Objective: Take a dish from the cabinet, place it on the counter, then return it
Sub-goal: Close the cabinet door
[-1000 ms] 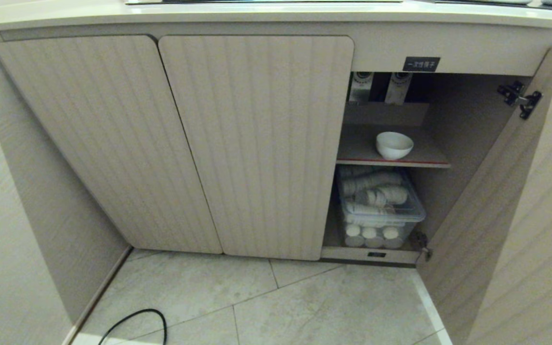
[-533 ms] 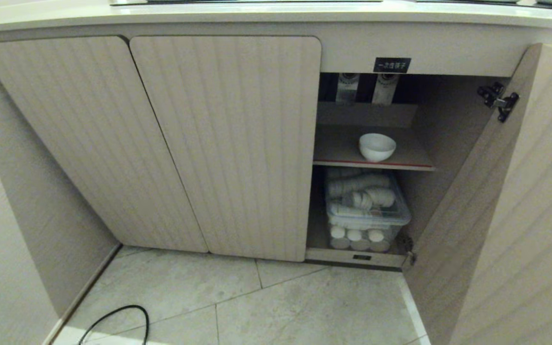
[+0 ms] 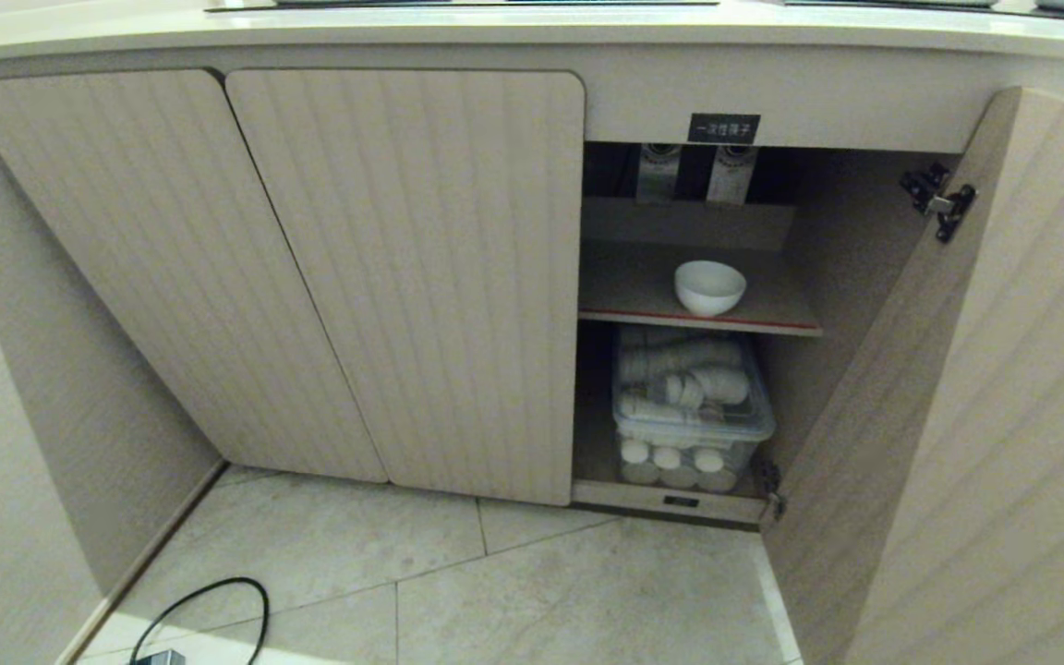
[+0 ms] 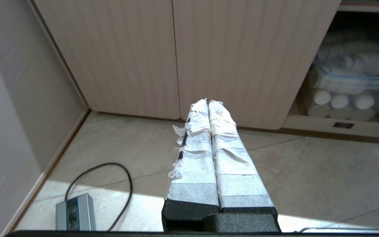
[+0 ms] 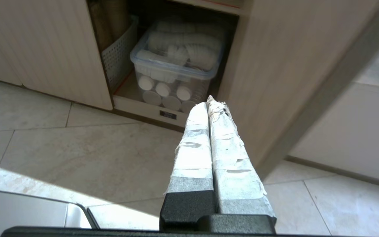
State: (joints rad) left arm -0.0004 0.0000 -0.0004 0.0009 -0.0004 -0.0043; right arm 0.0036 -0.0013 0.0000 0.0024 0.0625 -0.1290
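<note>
Bowl (image 3: 709, 286) sits on the upper shelf (image 3: 643, 286) of the open cabinet (image 3: 403, 277); cups, probably, fill the bin (image 3: 691, 420) below. Left gripper (image 4: 208, 102) and right gripper (image 5: 208, 101) hang over floor, fingers together.

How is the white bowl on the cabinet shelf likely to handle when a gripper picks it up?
The dish looks like rigid glazed ceramic, so it probably won't flex but could chip if knocked against the shelf. Its glossy, curved wall is likely slippery for taped fingers. It sits upright on a narrow base, so a sideways push might tip or slide it.
</note>
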